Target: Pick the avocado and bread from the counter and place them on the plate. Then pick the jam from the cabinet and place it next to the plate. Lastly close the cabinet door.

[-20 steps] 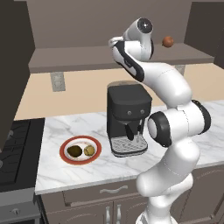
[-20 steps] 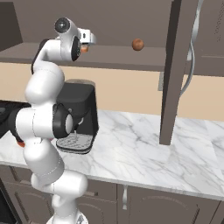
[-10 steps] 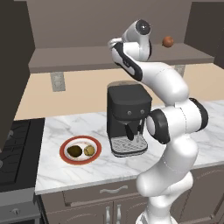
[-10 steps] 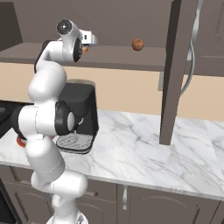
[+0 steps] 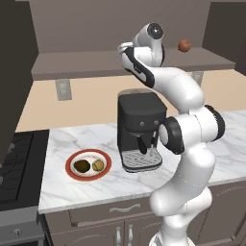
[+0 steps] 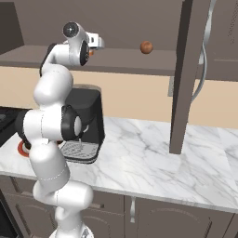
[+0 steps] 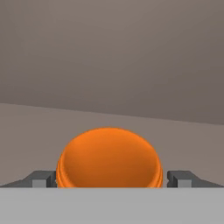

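Cabinet point(image 6: 188, 69) — its dark door stands swung open, edge-on in the right base view, with the curved silver handle point(image 6: 204, 56) on its face. The shelf point(image 5: 120, 62) inside runs across the wall above the tabletop point(image 5: 86, 185), a white marble slab with grey veins. A black coffee machine point(image 5: 141, 129) stands on the tabletop, just beside the arm's lower body.

Plate point(image 5: 88, 165) — red-rimmed, on the tabletop to the left of the coffee machine, near the stove point(image 5: 17, 158). The avocado point(image 5: 82, 166) and the bread point(image 5: 98, 165) both lie on it, side by side, the avocado to the left.

A reddish-brown ball point(image 5: 184, 45) rests on the shelf, apart from the arm's hand.

Jam point(image 7: 109, 158) — on the shelf inside the cabinet, upright as far as can be told. In the hand view its orange body sits between the two fingertips point(image 7: 41, 178); contact cannot be told.

Claw point(image 7: 112, 179) — spread wide, raised to shelf level and reaching in, one finger on each side of the jam, not pinching it.
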Controlling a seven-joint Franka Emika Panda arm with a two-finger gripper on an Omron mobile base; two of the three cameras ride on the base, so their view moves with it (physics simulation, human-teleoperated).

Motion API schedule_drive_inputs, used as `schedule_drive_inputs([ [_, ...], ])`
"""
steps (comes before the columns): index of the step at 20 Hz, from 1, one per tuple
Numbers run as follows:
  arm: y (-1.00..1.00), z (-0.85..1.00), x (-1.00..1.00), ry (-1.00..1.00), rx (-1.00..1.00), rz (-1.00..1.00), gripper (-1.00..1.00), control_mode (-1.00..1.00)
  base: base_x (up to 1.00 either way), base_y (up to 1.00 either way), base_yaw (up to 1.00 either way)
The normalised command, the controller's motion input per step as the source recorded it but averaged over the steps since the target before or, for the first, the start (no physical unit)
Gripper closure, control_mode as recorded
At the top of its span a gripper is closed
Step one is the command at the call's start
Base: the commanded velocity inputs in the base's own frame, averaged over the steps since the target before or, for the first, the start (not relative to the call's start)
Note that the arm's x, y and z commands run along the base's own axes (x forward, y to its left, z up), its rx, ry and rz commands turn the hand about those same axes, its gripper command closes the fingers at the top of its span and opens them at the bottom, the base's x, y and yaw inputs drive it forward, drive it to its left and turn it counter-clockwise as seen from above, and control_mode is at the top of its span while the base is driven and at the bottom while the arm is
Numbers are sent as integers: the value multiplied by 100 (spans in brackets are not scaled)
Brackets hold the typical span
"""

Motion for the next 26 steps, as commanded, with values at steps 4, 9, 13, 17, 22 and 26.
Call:
schedule_drive_inputs([
  [4,0,0,9,0,0,0,-100,-100,0,0,0],
  [9,0,0,5,0,0,0,-100,-100,0,0,0],
  [13,6,0,5,0,-1,0,100,-100,0,0,0],
  [17,15,-8,5,1,-3,0,100,-100,0,0,0],
  [22,5,-7,-8,0,-1,0,100,-100,0,0,0],
  [26,0,0,-41,-1,0,0,100,-100,0,0,0],
])
